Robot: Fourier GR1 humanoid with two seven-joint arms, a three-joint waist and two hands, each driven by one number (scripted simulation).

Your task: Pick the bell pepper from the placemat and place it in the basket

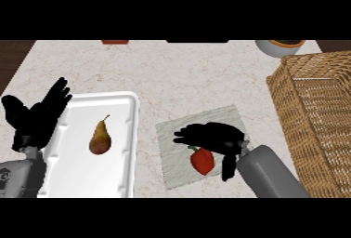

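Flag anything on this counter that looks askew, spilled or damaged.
Only the placemat sits askew, rotated against the counter edge and the straight white tray. The pear and red bell pepper look whole, nothing is spilled, and the basket looks intact.

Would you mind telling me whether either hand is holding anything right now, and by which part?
Nothing clearly: the right hand hovers over the bell pepper's stem end; contact cannot be told. The left hand rests open.

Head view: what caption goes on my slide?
Right hand over the red bell pepper on the placemat, basket waiting nearby.
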